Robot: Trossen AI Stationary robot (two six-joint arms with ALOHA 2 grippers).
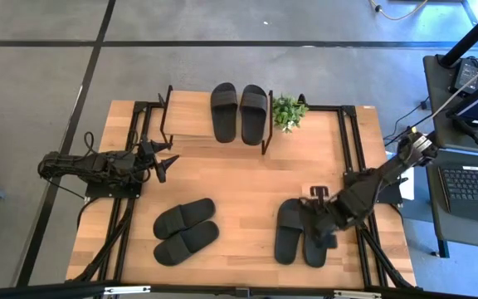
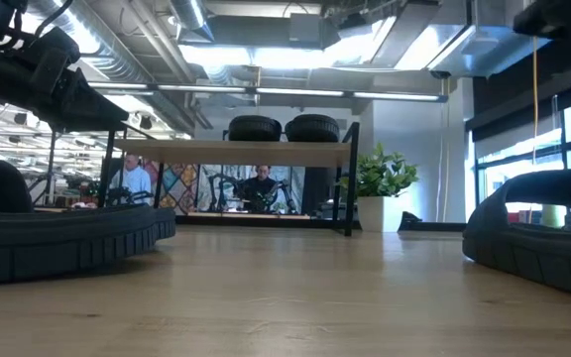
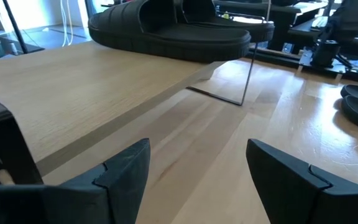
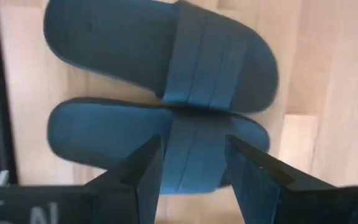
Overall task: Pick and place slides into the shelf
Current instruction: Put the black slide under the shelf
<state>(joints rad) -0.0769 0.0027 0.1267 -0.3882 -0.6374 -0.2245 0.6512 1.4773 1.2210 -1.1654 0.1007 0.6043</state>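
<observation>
Two black slides (image 1: pixel 239 112) lie side by side on the light wood top of the shelf (image 1: pixel 189 116), at the table's far side. Another pair (image 1: pixel 185 231) lies near the front left. A third pair (image 1: pixel 289 231) lies front right. My right gripper (image 4: pixel 191 165) hovers open above the right-hand slide of that pair (image 4: pixel 104 134), with a finger on either side of its strap (image 4: pixel 194 127). My left gripper (image 3: pixel 197 162) is open and level, just left of the shelf's plank (image 3: pixel 86 81). It faces the slides on the shelf (image 3: pixel 166 28). My right gripper comes from above, pointing down, with its open fingers (image 4: pixel 145 177) across the strap of the slide nearest the table's right edge. The slide lies flat on the table. I cannot tell whether the fingers touch it.
A small potted plant (image 1: pixel 289 110) stands right of the shelf. Bare plank (image 1: pixel 185 112) lies left of the slides on the shelf. Black frame rails (image 1: pixel 351 141) run along the table's sides. People sit in the room beyond (image 2: pixel 132 178).
</observation>
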